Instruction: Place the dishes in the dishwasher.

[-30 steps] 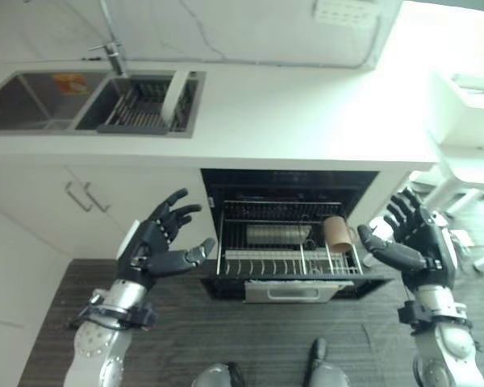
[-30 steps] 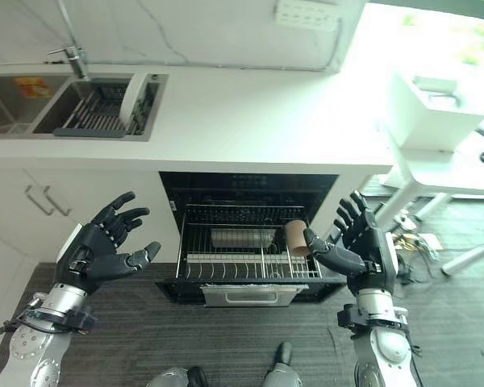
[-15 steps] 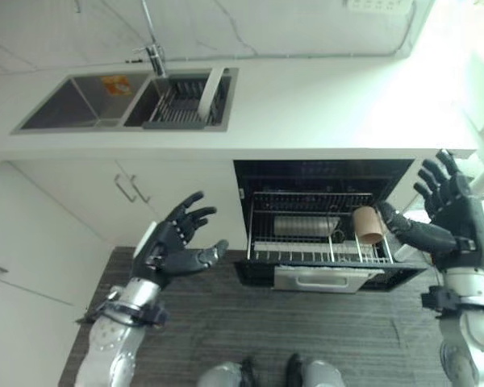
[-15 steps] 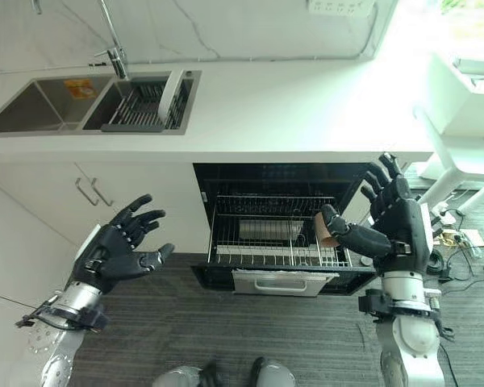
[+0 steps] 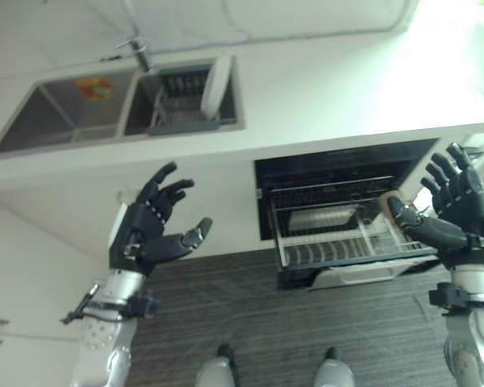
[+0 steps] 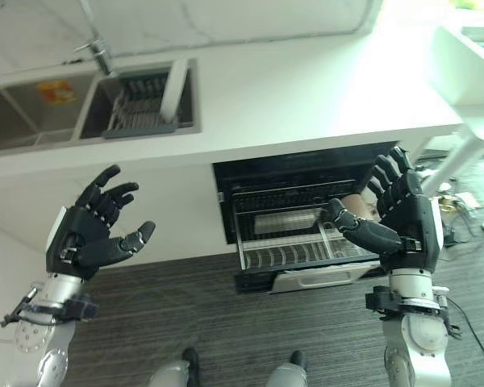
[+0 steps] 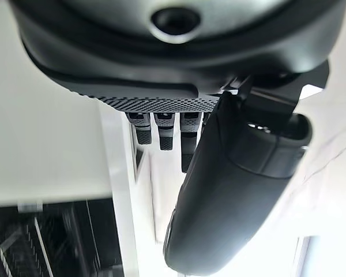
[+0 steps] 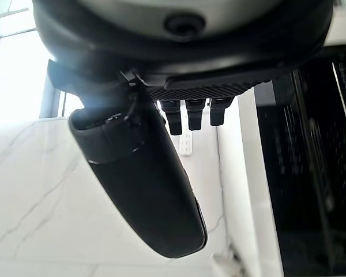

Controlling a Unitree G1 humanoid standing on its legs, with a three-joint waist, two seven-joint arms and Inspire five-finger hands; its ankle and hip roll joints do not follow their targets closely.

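Both hands up in the air in front of the counter, holding nothing. Left hand (image 5: 149,234) hangs in front of the white cabinet front (image 5: 56,242) below the sink, fingers spread and relaxed, thumb out toward the dishwasher side. Right hand (image 6: 403,222) sits just right of the dishwasher opening, fingers straight and fanned upward, thumb pointing in toward the rack; palm empty. Wrist views agree: fingers extended past each palm, nothing between thumb and fingers. Dishwasher (image 6: 302,165) is open under the white countertop (image 6: 306,89), with its wire rack (image 6: 294,246) pulled out over the dark wood-pattern floor (image 6: 226,322). In the rack: a pale rectangular dish (image 6: 278,222) lying toward the back, and a brown cup (image 6: 356,205) at the right end, partly hidden behind the right thumb; cannot tell if the thumb touches it. Front row of tines looks unloaded. Up on the counter, a double sink (image 5: 113,109) with a tap (image 5: 133,50) behind it; the right basin holds a dark drying rack (image 5: 181,101) with one white plate (image 5: 215,81) standing on edge against its right side, well apart from both hands.
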